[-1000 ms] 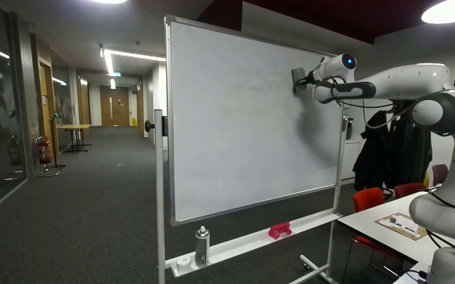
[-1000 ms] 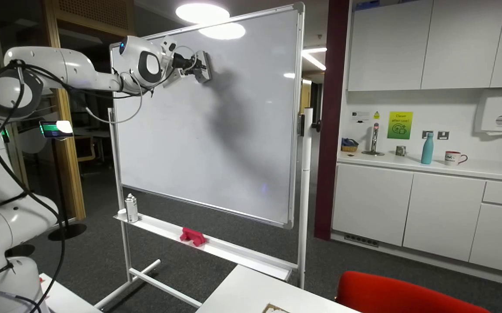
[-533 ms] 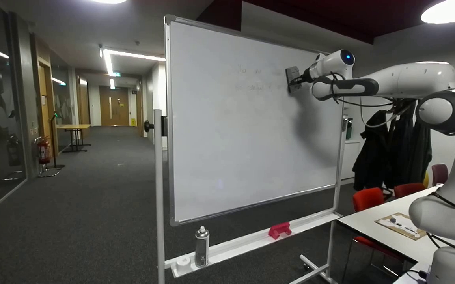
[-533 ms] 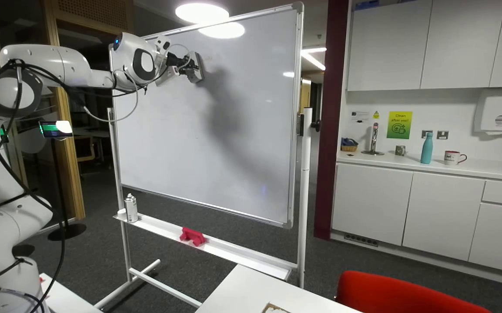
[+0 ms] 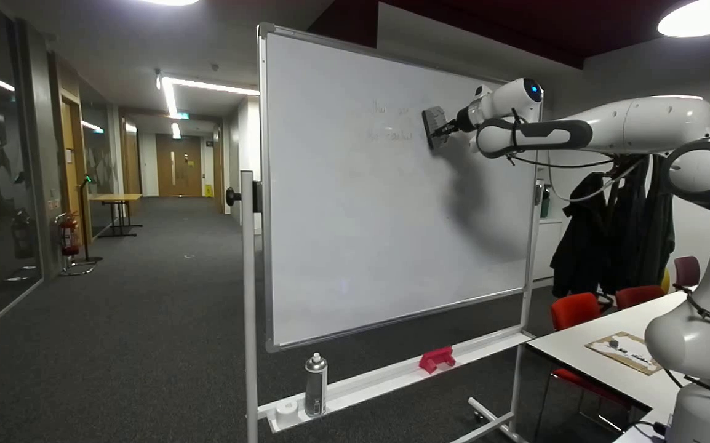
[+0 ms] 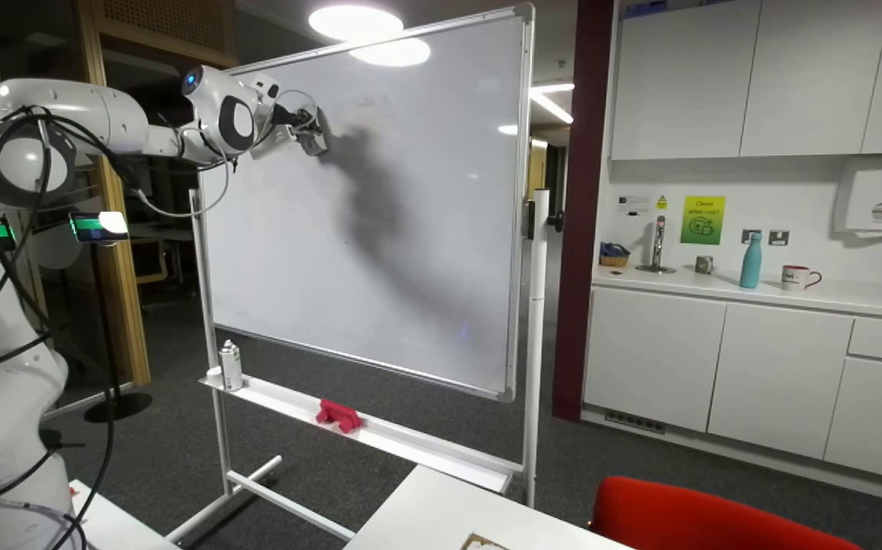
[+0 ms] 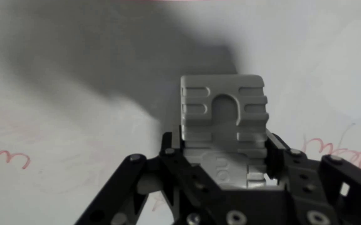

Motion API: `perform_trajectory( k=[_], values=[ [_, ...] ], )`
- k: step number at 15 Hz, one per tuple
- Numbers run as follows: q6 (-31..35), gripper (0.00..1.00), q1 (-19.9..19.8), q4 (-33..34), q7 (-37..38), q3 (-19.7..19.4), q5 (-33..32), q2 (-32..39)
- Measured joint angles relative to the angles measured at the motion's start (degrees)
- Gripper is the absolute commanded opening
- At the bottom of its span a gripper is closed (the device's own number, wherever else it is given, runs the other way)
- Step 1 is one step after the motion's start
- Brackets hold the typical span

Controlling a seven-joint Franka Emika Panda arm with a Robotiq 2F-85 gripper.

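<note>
The jaws of the gripper [image 7: 224, 140] were closed on a grey whiteboard eraser [image 7: 224, 109], a black finger [image 7: 176, 137] lying against each side of its ribbed body. In both exterior views the eraser was at the upper part of the whiteboard [image 5: 361, 234], its broad face turned toward the surface; whether it touched all along could not be told. In the wrist view, red handwriting [image 7: 349, 153] ran on either side of it and a dark shadow [image 7: 130, 47] met its edge. The robot arm [image 5: 638, 126] was stretched out behind the gripper. Below the whiteboard, a white tray [image 5: 379, 384] bore a red bracket-shaped block [image 5: 437, 360], a silver spray can [image 5: 316, 387] and, just beside the can, a white roll [image 5: 286, 411]. Near the tray, a white table [image 5: 567, 344] carried a cardboard sheet [image 5: 626, 352]. Farther off, dark coats [image 5: 613, 240] hung, and a turquoise bottle [image 6: 750, 263] stood on a kitchen counter [image 6: 869, 294].
</note>
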Motion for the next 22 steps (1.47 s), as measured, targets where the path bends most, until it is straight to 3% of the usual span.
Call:
perform_trajectory(
  k=[7, 15, 22],
  values=[
    [0.0, 0.35, 0.5, 0.6, -11.1, -3.2, 14.6, 0.0],
    [0.0, 0.35, -0.1, 3.7, -21.4, -13.4, 31.7, 0.2],
    [-0.1, 0.35, -0.1, 5.3, -29.3, -16.9, 38.1, 2.6]
  ],
)
